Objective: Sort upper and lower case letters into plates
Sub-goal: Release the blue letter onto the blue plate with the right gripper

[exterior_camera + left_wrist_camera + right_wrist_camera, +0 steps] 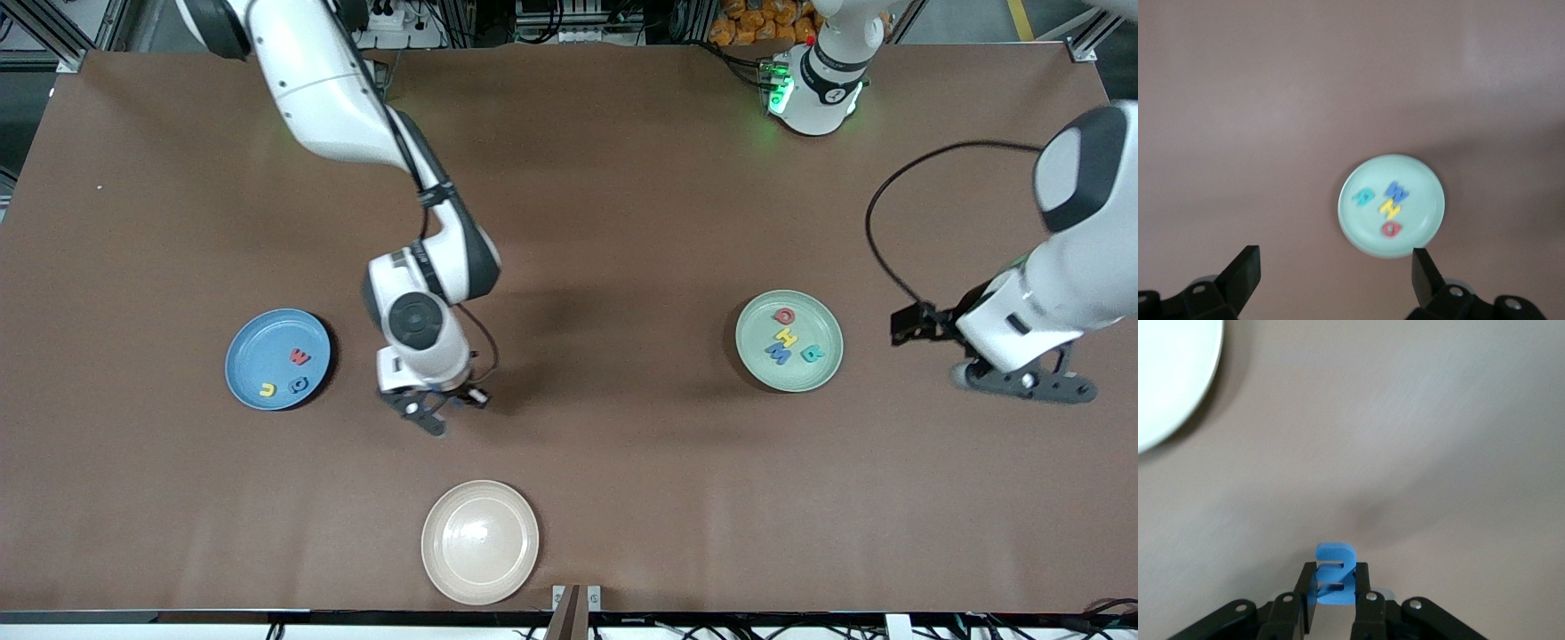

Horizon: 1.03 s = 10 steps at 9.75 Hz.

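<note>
brown table (622,222) throughout: right gripper (433,411), fingers pinched on a blue letter (1334,582) beside the blue plate (253,391), should carry it across, then release low over that plate; left gripper (1022,382) travels wide open.

High front camera faces both arms; it and the left wrist camera share the mint plate (789,340).

Bare table (613,267) between blue plate (258,342) and green plate (760,356); the right arm (427,267) and, apparently clear, the cream plate (444,560) intrude.
</note>
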Tool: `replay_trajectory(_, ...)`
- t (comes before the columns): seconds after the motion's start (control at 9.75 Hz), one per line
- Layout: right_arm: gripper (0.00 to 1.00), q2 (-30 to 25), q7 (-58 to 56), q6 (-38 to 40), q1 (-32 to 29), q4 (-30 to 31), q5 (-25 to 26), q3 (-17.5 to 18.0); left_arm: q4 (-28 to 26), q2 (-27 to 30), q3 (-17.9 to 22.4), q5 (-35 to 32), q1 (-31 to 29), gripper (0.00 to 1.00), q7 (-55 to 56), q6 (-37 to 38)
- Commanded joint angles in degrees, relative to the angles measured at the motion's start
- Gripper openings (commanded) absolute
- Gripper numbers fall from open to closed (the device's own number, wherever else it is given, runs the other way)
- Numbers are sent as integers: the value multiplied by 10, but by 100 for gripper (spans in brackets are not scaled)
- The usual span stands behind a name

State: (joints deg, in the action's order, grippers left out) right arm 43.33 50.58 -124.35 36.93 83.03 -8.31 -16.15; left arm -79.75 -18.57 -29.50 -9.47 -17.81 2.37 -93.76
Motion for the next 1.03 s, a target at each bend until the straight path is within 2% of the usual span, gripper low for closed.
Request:
replay_trajectory(0.0, 0, -73, -147, 45, -43, 59, 5, -20, 0, 49, 6, -10, 0, 100, 8, 30)
replay_trajectory(0.21, 0, -128, -295, 40, -100, 130, 5, -25, 0, 59, 8, 2, -10, 100, 4, 30)
replay_trajectory(0.41, 0, -148, -392, 40, -146, 174, 6, -21, -1, 63, 8, -5, -14, 100, -1, 30)
replay_trajectory(0.62, 0, -164, -504, 32, -213, 210, 6, 1, -1, 62, 9, 3, -18, 100, -21, 29)
replay_trajectory(0.72, 10, -178, -527, 5, -230, 237, 7, 19, 0, 60, 11, 19, -19, 100, -19, 30)
replay_trajectory(0.82, 99, -194, -530, -27, -254, 262, 35, 53, -1, 68, 38, 52, -12, 100, -18, 36)
replay_trajectory(0.92, 100, -216, -529, -49, -286, 285, 70, 93, -6, 84, 89, 77, 12, 100, -15, 45)
